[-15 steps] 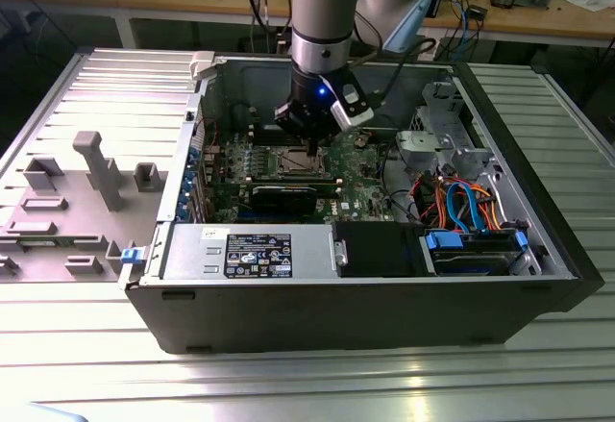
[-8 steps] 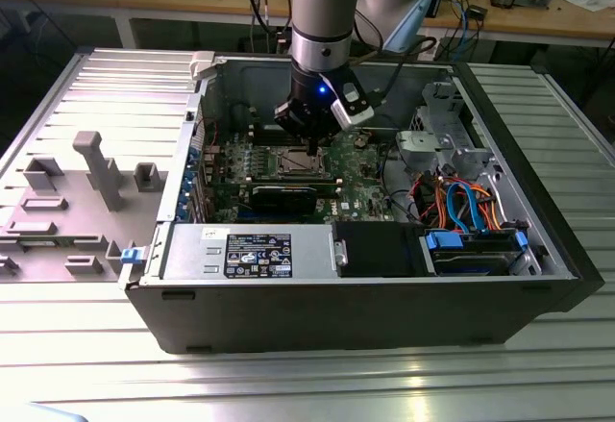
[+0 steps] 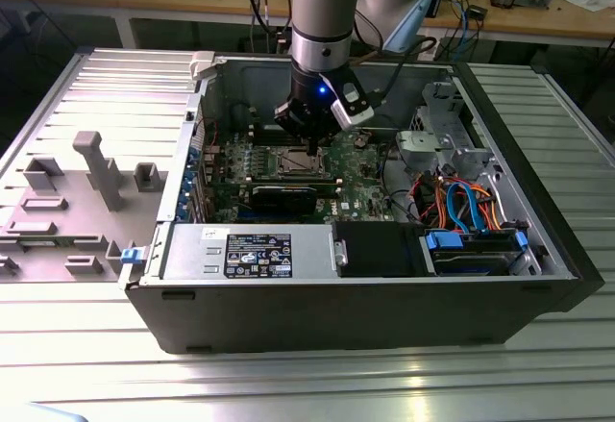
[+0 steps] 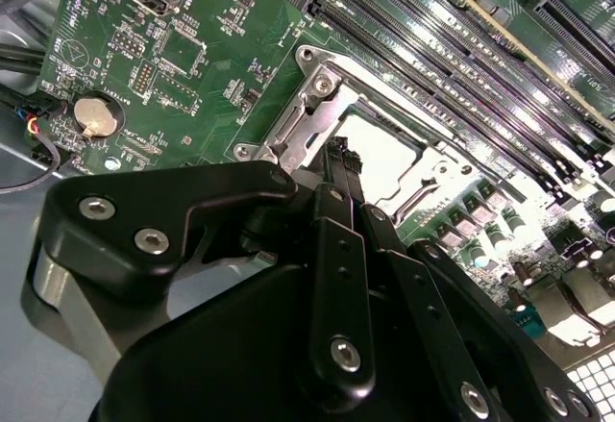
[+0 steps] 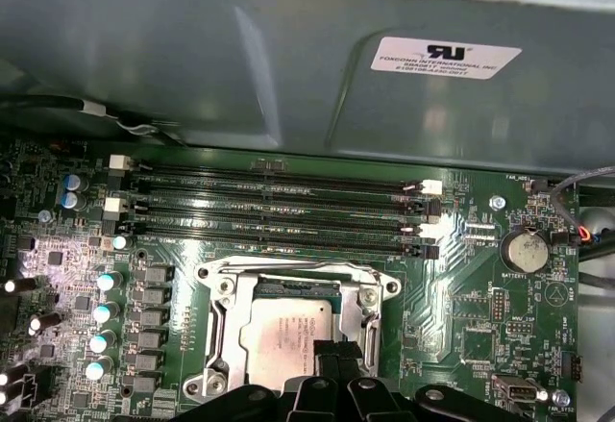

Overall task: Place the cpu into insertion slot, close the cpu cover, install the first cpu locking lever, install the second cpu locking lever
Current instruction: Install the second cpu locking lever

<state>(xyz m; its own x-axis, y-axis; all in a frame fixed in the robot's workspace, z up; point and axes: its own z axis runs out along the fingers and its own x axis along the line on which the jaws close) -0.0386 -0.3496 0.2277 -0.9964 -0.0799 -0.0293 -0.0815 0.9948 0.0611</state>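
- Long black memory slots (image 5: 279, 212) bordering silver-framed square insertion slot (image 5: 288, 331) at 12 o'clock in first wrist view.
- Silvery-tan square cpu (image 5: 288, 334) seated inside.
- Black gripper (image 5: 338, 357) poised vertically at socket edge, fingertips pressed together.

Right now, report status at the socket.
Hand down at the silver-framed socket. Silvery-tan square chip seated inside, thin silver cover plate over it. Nothing in the way.

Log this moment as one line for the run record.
gripper: over socket, fingertips at cpu cover edge | cpu: seated in insertion slot | cpu cover: down
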